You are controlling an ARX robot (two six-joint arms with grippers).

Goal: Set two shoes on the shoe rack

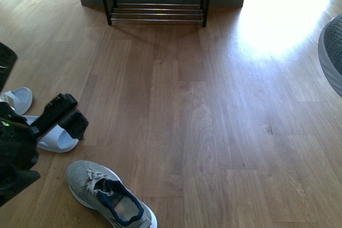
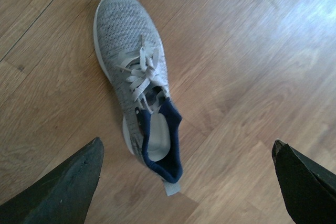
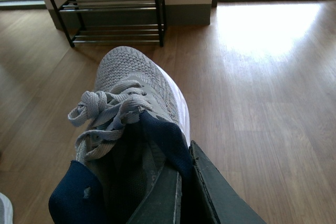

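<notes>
Here, at far left, two pale-blue slides [image 1: 56, 142] lie beside the left gripper [image 2: 187, 141], whose jaws stand wide above a grey sneaker [image 2: 137, 72] lying on the wooden floor [image 1: 214, 132]. Centre back, the shoe rack [image 1: 156, 13] shows only bare chrome rods: neither shoe is placed yet. At right, the right gripper [image 3: 184, 182] pinches the second sneaker [image 3: 136, 87] by its navy collar, well apart from the rack. Open floor lies between; nothing blocks the way.

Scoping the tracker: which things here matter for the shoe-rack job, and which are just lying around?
In the job:
held grey sneaker, in right tool
second grey sneaker, on floor, faced by open left tool
shoe rack

Lying about:
pale-blue slides, untouched for now
</notes>
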